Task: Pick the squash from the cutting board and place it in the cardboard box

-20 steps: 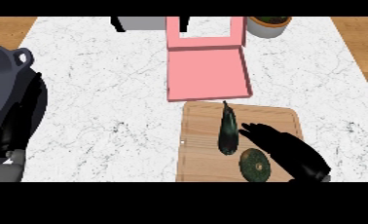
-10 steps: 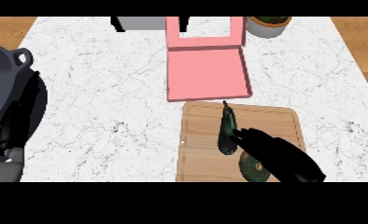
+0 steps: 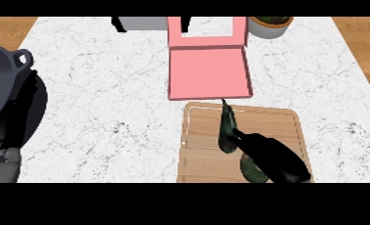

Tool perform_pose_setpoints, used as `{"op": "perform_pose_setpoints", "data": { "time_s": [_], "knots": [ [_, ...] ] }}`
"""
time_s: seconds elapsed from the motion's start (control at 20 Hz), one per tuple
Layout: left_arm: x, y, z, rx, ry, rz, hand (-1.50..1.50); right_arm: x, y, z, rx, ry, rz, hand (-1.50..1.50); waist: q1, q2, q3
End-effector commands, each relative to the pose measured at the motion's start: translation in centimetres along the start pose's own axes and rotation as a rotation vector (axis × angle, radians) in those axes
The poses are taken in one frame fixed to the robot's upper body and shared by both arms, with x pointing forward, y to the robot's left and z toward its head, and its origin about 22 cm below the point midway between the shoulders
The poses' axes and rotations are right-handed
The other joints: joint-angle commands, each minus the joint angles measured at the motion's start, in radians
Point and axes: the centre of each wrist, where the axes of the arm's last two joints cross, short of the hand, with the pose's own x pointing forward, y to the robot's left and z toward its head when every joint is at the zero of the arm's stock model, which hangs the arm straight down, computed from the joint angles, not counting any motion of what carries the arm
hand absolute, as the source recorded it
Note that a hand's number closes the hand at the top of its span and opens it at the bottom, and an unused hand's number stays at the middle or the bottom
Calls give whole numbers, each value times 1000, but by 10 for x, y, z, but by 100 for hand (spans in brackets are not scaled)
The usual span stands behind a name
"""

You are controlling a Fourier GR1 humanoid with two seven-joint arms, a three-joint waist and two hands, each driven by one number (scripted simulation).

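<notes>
In the head view you see the white marbled surface point(image 3: 108, 97) filling most of the frame, with a wooden cutting board point(image 3: 282, 121) at the lower middle. The squash point(image 3: 226, 126), dark green and long, lies on the board's upper middle part, its stem pointing up toward the pink box point(image 3: 208, 75), which sits open just above the board with its lid standing at the far side. Your right hand point(image 3: 271, 158) comes in from the lower right over the board; its fingertips touch the squash's lower right side, and the fingers look fairly straight, not wrapped round it. A second round green thing point(image 3: 251, 170) lies on the board partly under that hand. Your left hand point(image 3: 9, 163) shows at the lower left edge beside a dark pot point(image 3: 18, 92); you cannot tell how its fingers stand. At the upper right stands a pale bowl-like pot point(image 3: 271, 26), and a grey object point(image 3: 148, 22) sits at the top middle.
</notes>
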Motion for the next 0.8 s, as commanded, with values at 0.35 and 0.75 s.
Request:
{"op": "perform_pose_setpoints", "data": {
  "time_s": [0.35,0.75],
  "knots": [
    [-17,-11,2,11,-6,-3,0,-2,-1,-23,-268,11,138,150,-1,4,2],
    [-19,5,7,50,44,-9,0,-26,38,4,-579,739,-236,150,-70,-10,0]
  ]
}}
